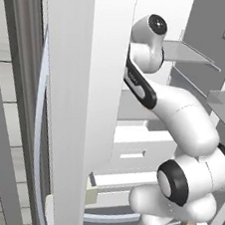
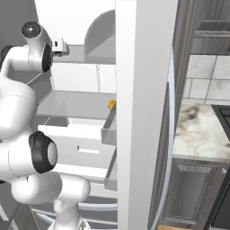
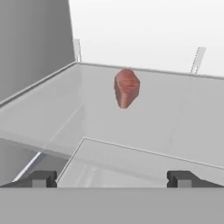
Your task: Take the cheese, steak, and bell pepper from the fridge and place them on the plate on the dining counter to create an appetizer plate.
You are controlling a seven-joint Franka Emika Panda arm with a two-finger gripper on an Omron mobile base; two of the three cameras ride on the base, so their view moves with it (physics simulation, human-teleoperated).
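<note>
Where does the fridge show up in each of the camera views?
Left base view: the fridge, white door left of centre, shelves upper right.
Right base view: door at centre, shelves left.
Hand view: inside, shelf bearing the steak.
Shared landmark: white drawer, below the shelves in both base views.

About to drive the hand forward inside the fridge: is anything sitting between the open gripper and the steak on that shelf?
Nothing visible does. In the hand view the steak lies alone on the pale shelf, ahead of the gripper, whose jaws stand wide apart, with only bare shelf between them.
</note>
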